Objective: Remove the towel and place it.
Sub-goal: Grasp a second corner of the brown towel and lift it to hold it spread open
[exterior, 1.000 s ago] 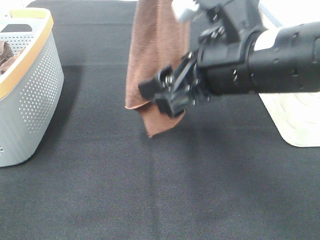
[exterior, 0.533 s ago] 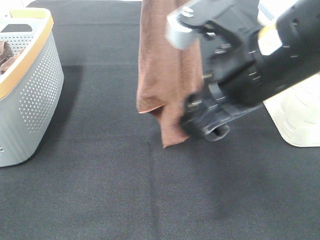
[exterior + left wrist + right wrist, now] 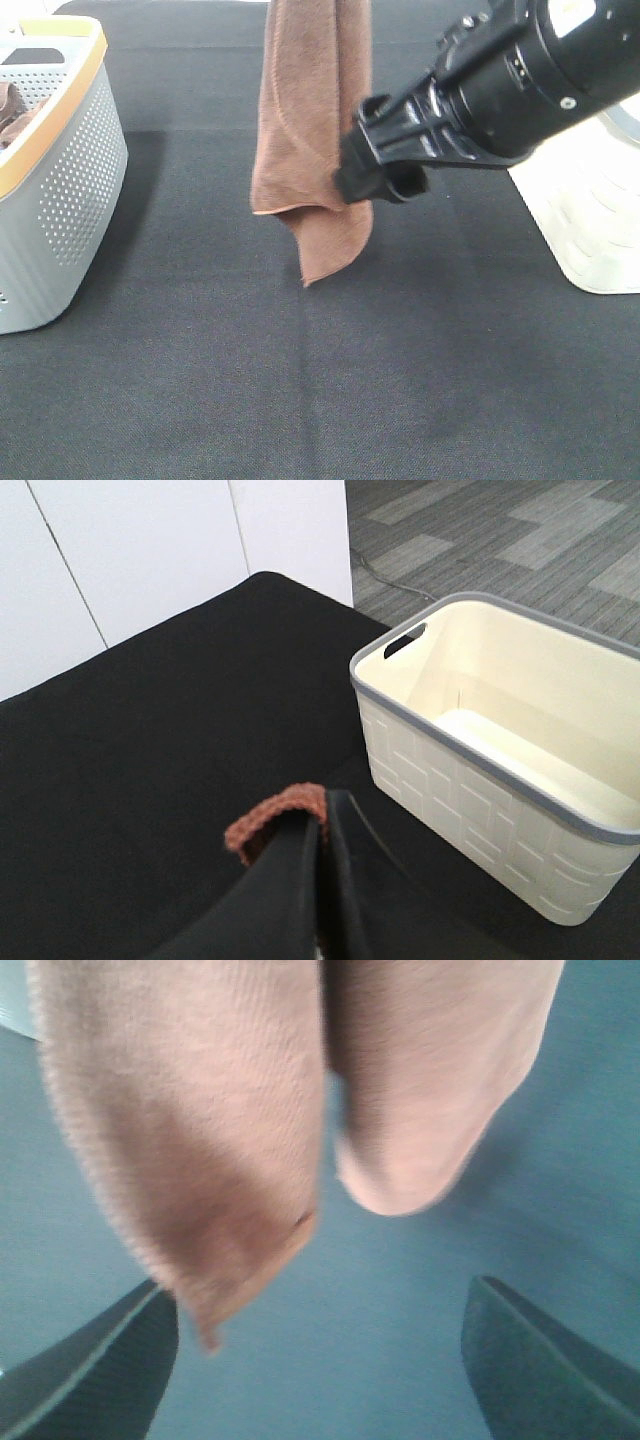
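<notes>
Towel (image 3: pixel 300 120) hangs between grey basket (image 3: pixel 70 200) and cream basket (image 3: pixel 590 235), arm (image 3: pixel 500 90) overlapping.

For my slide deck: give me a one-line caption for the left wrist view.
Left gripper shut on a fold of the towel, above the black table, cream basket beyond.

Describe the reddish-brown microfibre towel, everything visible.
Reddish-brown fuzzy microfibre towel with a stitched hem hangs vertically in folds, lower corner pointing down over the black table cloth. The left gripper is shut on a fold of it; the right gripper is open near its hanging ends, not gripping.
</notes>
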Action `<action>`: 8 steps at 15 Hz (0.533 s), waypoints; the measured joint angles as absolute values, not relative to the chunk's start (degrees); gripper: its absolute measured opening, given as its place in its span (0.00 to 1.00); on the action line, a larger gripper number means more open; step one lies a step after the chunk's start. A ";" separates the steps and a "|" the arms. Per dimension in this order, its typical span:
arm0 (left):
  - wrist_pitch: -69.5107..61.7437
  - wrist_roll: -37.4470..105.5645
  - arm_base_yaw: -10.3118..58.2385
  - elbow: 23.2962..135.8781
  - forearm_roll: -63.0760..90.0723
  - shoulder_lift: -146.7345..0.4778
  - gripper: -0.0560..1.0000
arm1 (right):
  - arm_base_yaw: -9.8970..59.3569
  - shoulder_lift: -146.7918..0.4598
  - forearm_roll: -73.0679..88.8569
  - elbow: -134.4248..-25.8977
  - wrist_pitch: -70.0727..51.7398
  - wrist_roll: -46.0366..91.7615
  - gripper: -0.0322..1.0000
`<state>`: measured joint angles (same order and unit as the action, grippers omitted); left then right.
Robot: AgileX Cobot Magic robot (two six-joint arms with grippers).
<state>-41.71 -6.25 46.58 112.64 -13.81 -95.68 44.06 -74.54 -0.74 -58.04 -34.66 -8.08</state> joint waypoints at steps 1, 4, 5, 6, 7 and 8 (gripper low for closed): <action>-41.71 -6.30 46.58 112.64 -13.87 -96.37 0.05 | 44.06 -74.54 0.34 -58.04 -33.40 -6.88 0.75; -41.14 -6.42 46.58 112.64 -13.87 -96.83 0.05 | 44.12 -74.60 2.35 -58.04 -31.51 -5.16 0.75; -40.74 -6.42 46.58 112.64 -13.87 -96.83 0.05 | 44.12 -74.60 4.76 -58.04 -31.23 -4.01 0.75; -40.51 -6.42 46.58 112.64 -13.87 -96.83 0.05 | 44.12 -74.60 9.28 -58.04 -30.83 -1.78 0.77; -40.34 -6.42 46.58 112.64 -13.98 -96.83 0.05 | 44.12 -74.60 11.75 -58.04 -30.65 -0.40 0.80; -39.82 -6.42 46.58 112.64 -14.09 -96.83 0.05 | 44.12 -74.60 13.01 -58.04 -30.65 0.34 0.83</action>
<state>-39.82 -6.42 46.58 112.64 -14.09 -96.83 44.12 -74.60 13.01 -58.04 -30.65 0.34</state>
